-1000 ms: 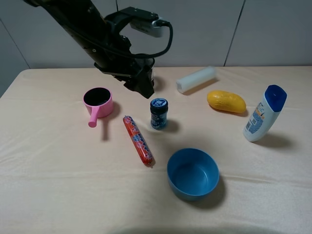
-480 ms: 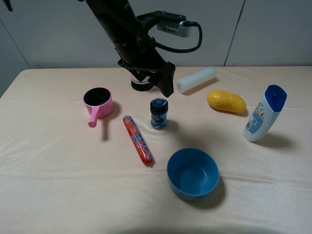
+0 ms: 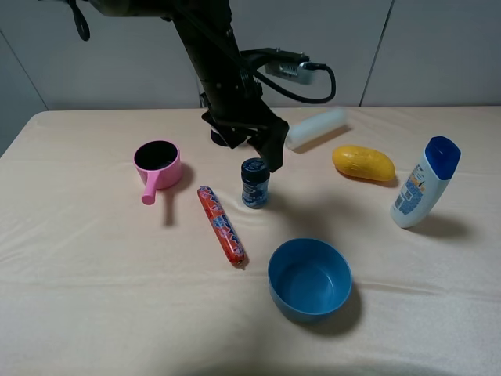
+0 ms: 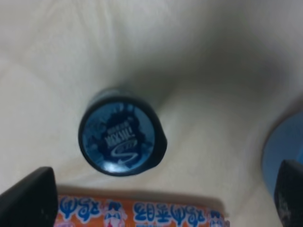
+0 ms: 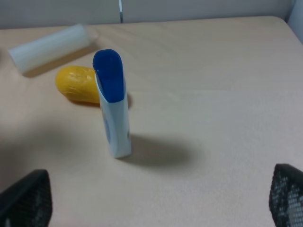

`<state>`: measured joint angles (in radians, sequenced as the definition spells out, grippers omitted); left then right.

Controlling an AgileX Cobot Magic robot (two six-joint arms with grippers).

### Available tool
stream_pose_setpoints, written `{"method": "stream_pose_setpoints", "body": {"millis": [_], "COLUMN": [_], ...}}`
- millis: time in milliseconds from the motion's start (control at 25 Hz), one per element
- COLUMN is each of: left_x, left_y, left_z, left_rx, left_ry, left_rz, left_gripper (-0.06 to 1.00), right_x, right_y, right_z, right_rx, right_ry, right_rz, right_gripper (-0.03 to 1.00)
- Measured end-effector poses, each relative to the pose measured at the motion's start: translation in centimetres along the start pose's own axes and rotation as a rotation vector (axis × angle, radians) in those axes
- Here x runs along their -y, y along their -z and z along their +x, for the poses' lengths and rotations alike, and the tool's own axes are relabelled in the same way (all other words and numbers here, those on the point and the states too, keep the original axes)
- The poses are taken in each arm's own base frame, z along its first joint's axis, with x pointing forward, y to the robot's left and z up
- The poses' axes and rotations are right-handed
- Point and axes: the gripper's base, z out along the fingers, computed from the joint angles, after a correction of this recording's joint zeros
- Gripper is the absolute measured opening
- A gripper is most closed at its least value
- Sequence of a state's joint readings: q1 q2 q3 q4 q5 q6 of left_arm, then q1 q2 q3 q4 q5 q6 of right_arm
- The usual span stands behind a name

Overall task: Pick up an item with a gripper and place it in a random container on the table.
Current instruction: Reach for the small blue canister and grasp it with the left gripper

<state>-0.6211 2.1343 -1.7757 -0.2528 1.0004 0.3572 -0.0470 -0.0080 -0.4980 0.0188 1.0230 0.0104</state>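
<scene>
The item, a small dark blue jar with a round blue cap, stands upright at the middle of the cream table. My left gripper hangs just above and behind it, open and empty. In the left wrist view the jar's cap lies between the two dark fingertips, a little ahead of them. The container, a pink saucepan-shaped cup, stands to the jar's left, handle toward the front. My right gripper is open and empty, well above the table, and is out of the exterior view.
A red sausage pack lies front-left of the jar, and a blue bowl stands in front. A white cylinder, a yellow object and a white lotion bottle are on the right. A black cup shows behind the arm.
My left arm has moved a little to the right and down, to just above the blue jar. Nothing on the table has moved.
</scene>
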Motion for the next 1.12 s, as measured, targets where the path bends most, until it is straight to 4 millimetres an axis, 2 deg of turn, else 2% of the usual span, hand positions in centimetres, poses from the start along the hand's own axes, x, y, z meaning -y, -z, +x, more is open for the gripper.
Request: {"method": "stream_pose_setpoints", "body": {"millis": [400, 840, 1120], "left_x": [-1.2, -2.0, -2.2], "left_y": [-2.4, -5.5, -6.0], "left_z": [0.7, 0.9, 0.5], "left_rx": [-0.117, -0.144, -0.106], "left_ry": [-0.029, -0.022, -0.053], "left_rz": [-0.055, -0.057, -0.071], "left_gripper": [0.92, 0.92, 0.92], "right_x": [0.0, 0.0, 0.0], "right_y": [0.0, 0.0, 0.0], "right_z": [0.0, 0.0, 0.0], "right_rx": [0.000, 0.000, 0.000], "right_ry": [0.000, 0.000, 0.000], "right_rz": [0.000, 0.000, 0.000], "right_gripper": [0.69, 0.69, 0.69]}}
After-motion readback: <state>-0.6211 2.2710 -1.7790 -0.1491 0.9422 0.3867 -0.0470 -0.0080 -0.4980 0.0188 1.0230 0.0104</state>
